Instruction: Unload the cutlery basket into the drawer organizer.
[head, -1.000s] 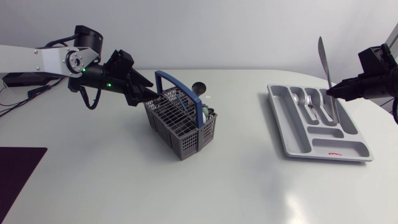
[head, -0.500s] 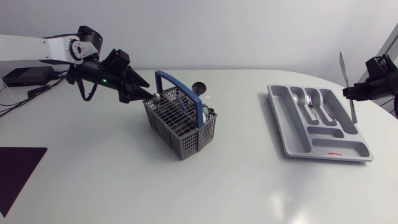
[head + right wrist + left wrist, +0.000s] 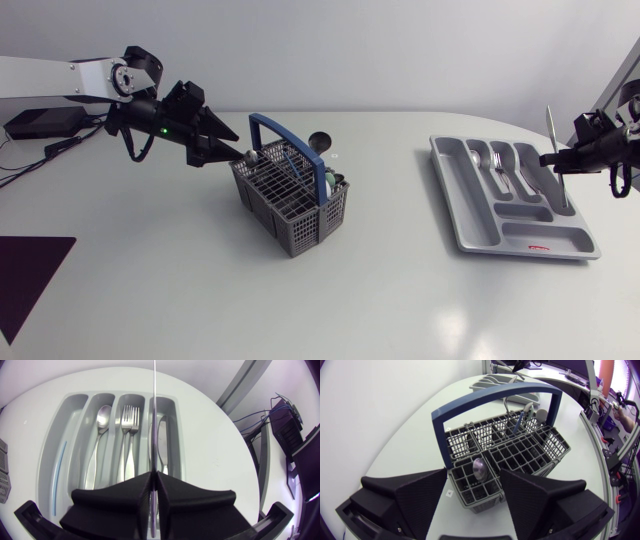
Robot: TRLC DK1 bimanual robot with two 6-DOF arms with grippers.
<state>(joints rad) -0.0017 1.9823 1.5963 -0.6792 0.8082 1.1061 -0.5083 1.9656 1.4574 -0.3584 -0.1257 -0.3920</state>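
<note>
The right gripper (image 3: 154, 479), clamped on a table knife (image 3: 155, 405), held it nearly upright over the drawer organizer's (image 3: 478, 220) outermost long compartment, where another knife (image 3: 163, 445) lay flat, so its long axis stood across that slot's.

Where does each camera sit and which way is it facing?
Head view: fixed above the table, looking down; arms enter from both sides, left hand by the basket, right hand over the organizer.
Left wrist view: on the left arm, looking past its open fingers at the basket.
Right wrist view: on the right arm, looking down its gripped knife into the organizer.
Shared: head and right wrist both show knife and organizer.
</note>
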